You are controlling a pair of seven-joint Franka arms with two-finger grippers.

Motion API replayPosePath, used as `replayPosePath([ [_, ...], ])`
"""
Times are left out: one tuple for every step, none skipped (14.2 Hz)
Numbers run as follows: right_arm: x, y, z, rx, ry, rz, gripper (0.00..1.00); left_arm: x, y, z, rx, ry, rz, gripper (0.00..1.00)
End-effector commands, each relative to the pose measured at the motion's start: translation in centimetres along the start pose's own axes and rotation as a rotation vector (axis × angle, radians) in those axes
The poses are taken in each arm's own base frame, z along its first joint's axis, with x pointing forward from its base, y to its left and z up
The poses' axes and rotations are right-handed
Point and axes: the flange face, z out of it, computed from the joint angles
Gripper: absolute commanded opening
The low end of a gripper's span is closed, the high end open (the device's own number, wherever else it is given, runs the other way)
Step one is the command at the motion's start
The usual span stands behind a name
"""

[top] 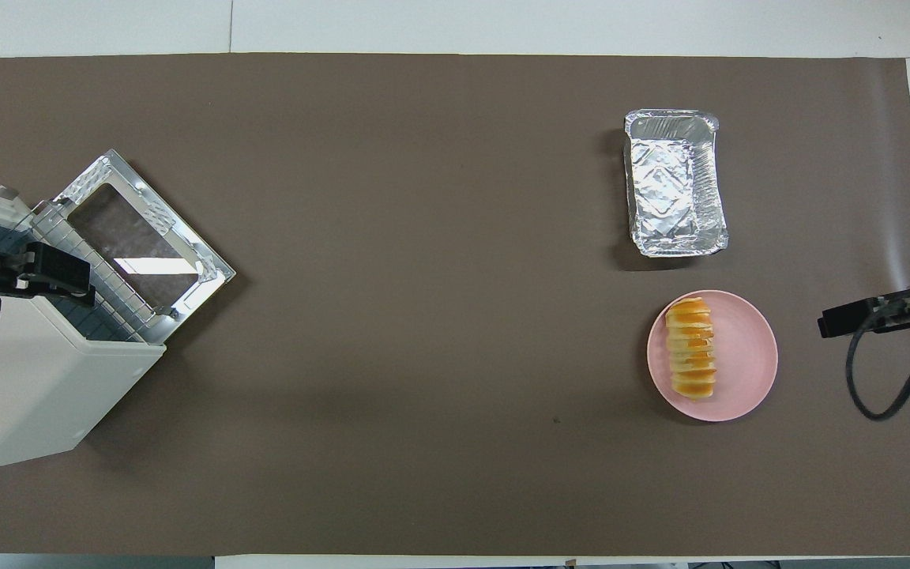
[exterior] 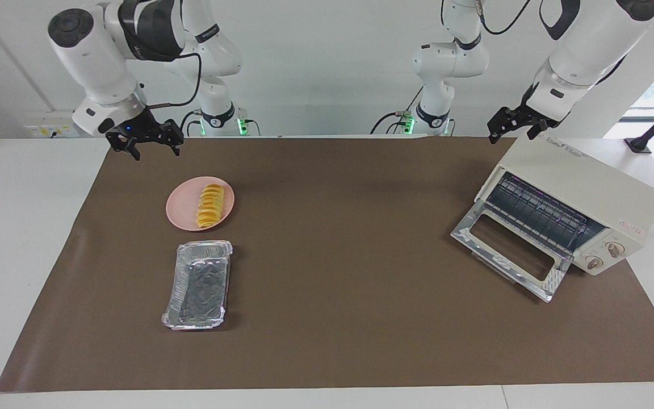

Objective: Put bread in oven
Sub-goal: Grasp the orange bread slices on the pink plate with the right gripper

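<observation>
Sitting nearest the robots at the left arm's end of the table, the oven (exterior: 574, 196) is partly covered in the overhead view by the left gripper (exterior: 510, 132), which hangs over its top with its fingers spread apart and nothing in them. Its glass door (exterior: 510, 257) is folded down flat, and the wire rack (exterior: 537, 213) inside shows, but the back of the inside is too dark to make out. One edge of the oven is cut off at the side of the overhead view. At the right arm's end, the right gripper (exterior: 152, 146) hangs in the air over the brown mat (exterior: 332, 318), open and holding nothing; only its dark tip and a looping cable show from above. Beside it, toward the middle of the table, the bread (exterior: 210, 205) lies on a pink plate (exterior: 183, 209). Farther from the robots sits a silver foil tray (exterior: 198, 284), with nothing in it. The brown mat covers most of a white table (exterior: 15, 227). A plain white wall (exterior: 327, 68) stands at the robots' backs.
</observation>
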Motion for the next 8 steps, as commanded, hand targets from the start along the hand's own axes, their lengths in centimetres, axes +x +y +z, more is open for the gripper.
replayPosePath([
  [-1.1, -1.9, 4.0, 0.000, 0.017, 0.018, 1.00, -0.6, -0.3, -0.2, -0.007, -0.003, 0.004, 1.00],
  [-1.1, -2.3, 5.7, -0.002, 0.026, 0.011, 1.00, -0.6, -0.3, -0.3, -0.008, -0.002, 0.002, 1.00],
  [-1.0, -2.6, 7.7, -0.003, 0.030, 0.002, 1.00, -0.6, -0.3, -0.2, -0.007, -0.003, 0.004, 1.00],
  [-0.8, -2.7, 9.6, -0.003, 0.030, -0.004, 1.00, -0.6, -0.3, -0.2, -0.007, -0.003, 0.004, 1.00],
  [-0.8, -2.6, 11.2, -0.003, 0.038, -0.006, 1.00, -0.6, -0.3, -0.2, -0.007, -0.003, 0.004, 1.00],
  [-0.7, -2.6, 12.5, -0.005, 0.055, -0.009, 1.00, -0.6, -0.3, -0.2, -0.007, -0.003, 0.004, 1.00],
  [-0.5, -2.7, 13.9, -0.006, 0.064, -0.012, 1.00, -0.6, -0.3, -0.2, -0.007, -0.003, 0.004, 1.00],
  [-0.1, -2.9, 15.4, -0.006, 0.067, -0.020, 1.00, -0.6, -0.3, -0.2, -0.007, -0.003, 0.004, 1.00],
])
